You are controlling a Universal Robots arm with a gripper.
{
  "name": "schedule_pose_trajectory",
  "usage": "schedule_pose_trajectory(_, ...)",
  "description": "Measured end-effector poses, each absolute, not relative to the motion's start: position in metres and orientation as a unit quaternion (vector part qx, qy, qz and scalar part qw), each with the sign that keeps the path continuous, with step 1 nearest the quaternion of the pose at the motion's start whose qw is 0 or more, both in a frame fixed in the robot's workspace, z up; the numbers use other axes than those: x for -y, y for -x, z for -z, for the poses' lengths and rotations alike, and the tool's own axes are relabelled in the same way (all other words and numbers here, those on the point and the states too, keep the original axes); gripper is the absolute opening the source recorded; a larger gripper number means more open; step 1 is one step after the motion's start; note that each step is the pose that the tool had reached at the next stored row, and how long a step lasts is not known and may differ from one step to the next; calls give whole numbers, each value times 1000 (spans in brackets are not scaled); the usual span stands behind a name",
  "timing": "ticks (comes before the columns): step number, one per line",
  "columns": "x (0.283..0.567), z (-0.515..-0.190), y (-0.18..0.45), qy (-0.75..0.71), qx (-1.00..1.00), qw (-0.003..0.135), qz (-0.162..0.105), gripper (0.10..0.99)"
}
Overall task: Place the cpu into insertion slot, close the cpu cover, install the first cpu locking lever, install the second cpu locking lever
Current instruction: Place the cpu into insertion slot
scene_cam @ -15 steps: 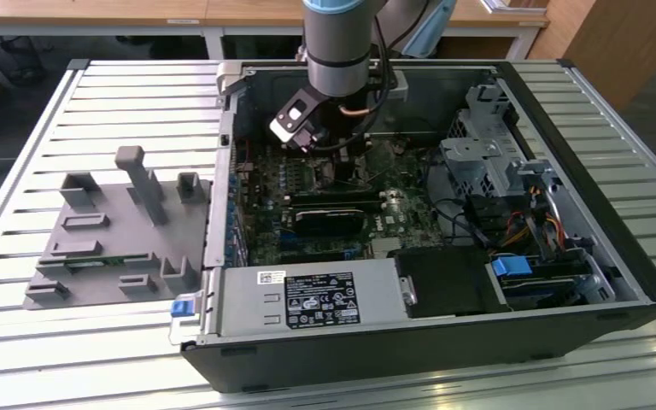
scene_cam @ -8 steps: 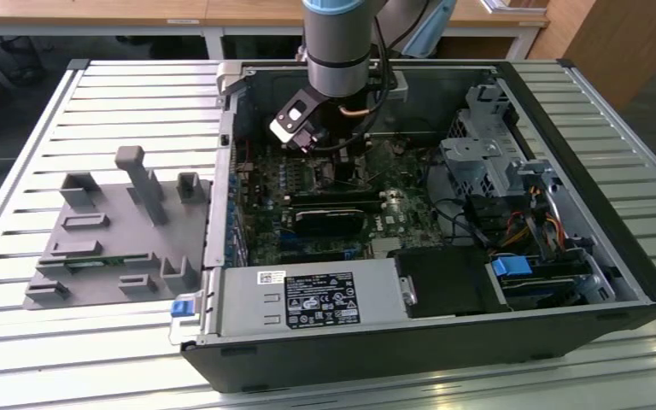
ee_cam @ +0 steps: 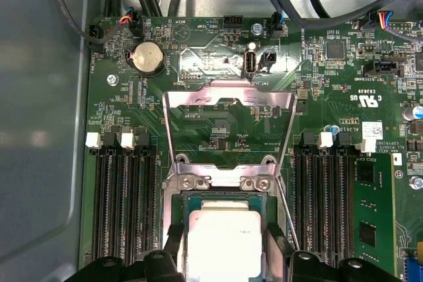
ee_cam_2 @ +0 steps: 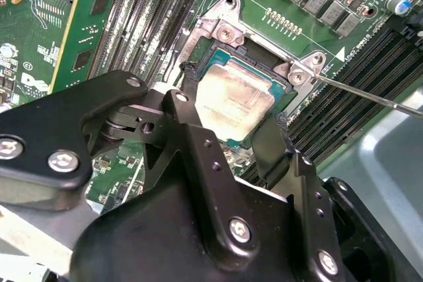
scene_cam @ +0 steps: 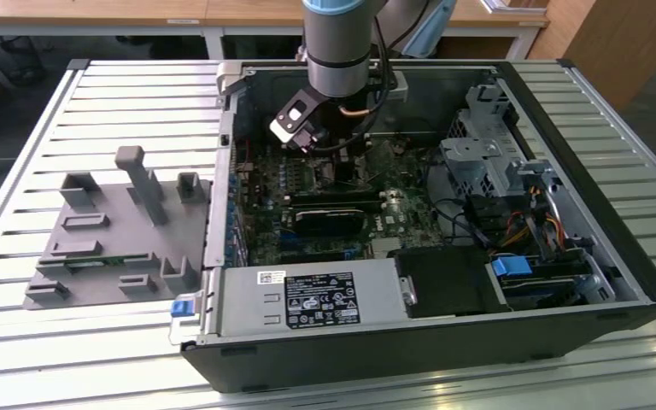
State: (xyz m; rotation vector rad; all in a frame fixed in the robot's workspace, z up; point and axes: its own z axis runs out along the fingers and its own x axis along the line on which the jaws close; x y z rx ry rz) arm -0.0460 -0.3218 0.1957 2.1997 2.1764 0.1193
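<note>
End effector (ee_cam_2: 234, 99), spread apart, straddles the cpu (ee_cam: 223, 236) in the insertion slot (ee_cam_2: 210, 28); cpu cover (ee_cam: 192, 96) stands raised.

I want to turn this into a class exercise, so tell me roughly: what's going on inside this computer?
A robot arm reaches into an open computer case, over the green circuit board. Its gripper is down around the cpu, which lies flat in the insertion slot. The cpu cover is folded back open, so the chip is uncovered and the cover has not yet been closed.
</note>
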Motion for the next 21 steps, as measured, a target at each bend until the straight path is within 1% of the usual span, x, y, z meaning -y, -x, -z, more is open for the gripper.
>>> schedule_pose_trajectory(6, 322, -202, 46, -710, -703, 22, -38, 600)
schedule_pose_trajectory(9, 322, -204, 44, -710, -703, 19, -35, 584)
schedule_pose_trajectory(12, 322, -205, 43, -710, -703, 16, -32, 404)
schedule_pose_trajectory(13, 322, -206, 43, -710, -703, 16, -32, 404)
schedule_pose_trajectory(15, 322, -207, 43, -711, -703, 15, -31, 286)
schedule_pose_trajectory(16, 322, -207, 43, -711, -703, 15, -31, 286)
schedule_pose_trajectory(18, 322, -208, 43, -711, -703, 15, -31, 169)
schedule_pose_trajectory(20, 322, -210, 43, -711, -703, 15, -31, 169)
schedule_pose_trajectory(21, 322, -210, 43, -711, -703, 15, -31, 106)
